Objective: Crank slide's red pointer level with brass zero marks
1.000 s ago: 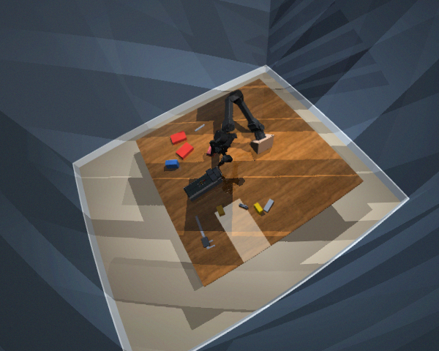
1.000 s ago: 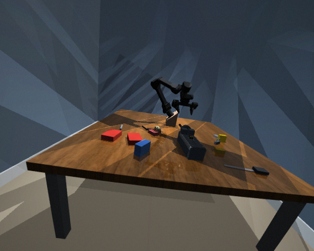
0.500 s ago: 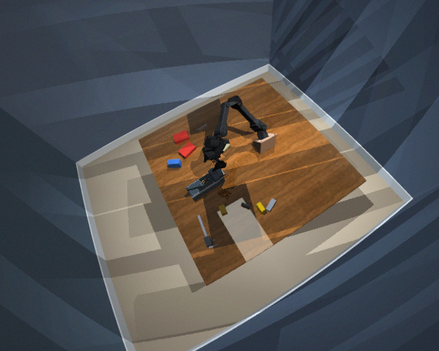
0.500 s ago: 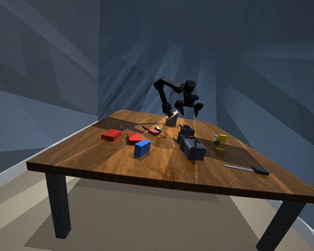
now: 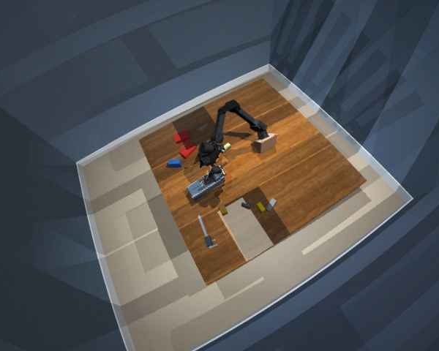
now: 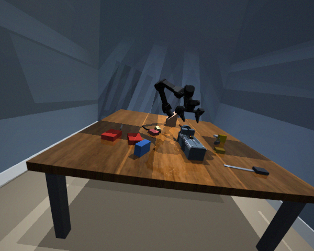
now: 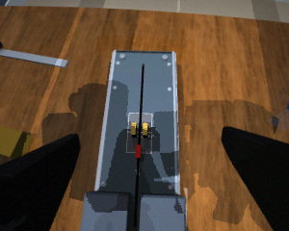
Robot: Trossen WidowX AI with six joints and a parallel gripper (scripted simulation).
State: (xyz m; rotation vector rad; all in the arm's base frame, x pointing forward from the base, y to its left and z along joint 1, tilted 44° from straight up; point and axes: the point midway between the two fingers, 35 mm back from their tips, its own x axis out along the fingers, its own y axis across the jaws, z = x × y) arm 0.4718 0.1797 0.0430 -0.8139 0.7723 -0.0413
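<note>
The grey-blue machine (image 5: 195, 189) (image 6: 197, 153) (image 7: 159, 87) stands on the table, a dark slot along its top. In the wrist view, the red pointer (image 7: 138, 151) sits in the slot below the two brass zero marks, left (image 7: 133, 129) and right (image 7: 145, 129), on the side of the raised end blocks. It is not level with them; a visible gap separates them. My gripper (image 6: 190, 121) (image 7: 151, 137) is open and empty, above the machine, its fingers on either side of it in the wrist view. The brown crank handle (image 5: 223, 164) shows small at the machine's end; it is outside the wrist view.
A blue block (image 5: 174, 163) (image 6: 142, 148) and red blocks (image 5: 181, 137) (image 6: 111, 135) lie to one side. A yellow block (image 5: 222, 209) (image 7: 7, 140), a pale panel (image 5: 249, 234) and a silver-bladed tool (image 5: 202, 225) (image 6: 238, 168) (image 7: 31, 58) lie on the other.
</note>
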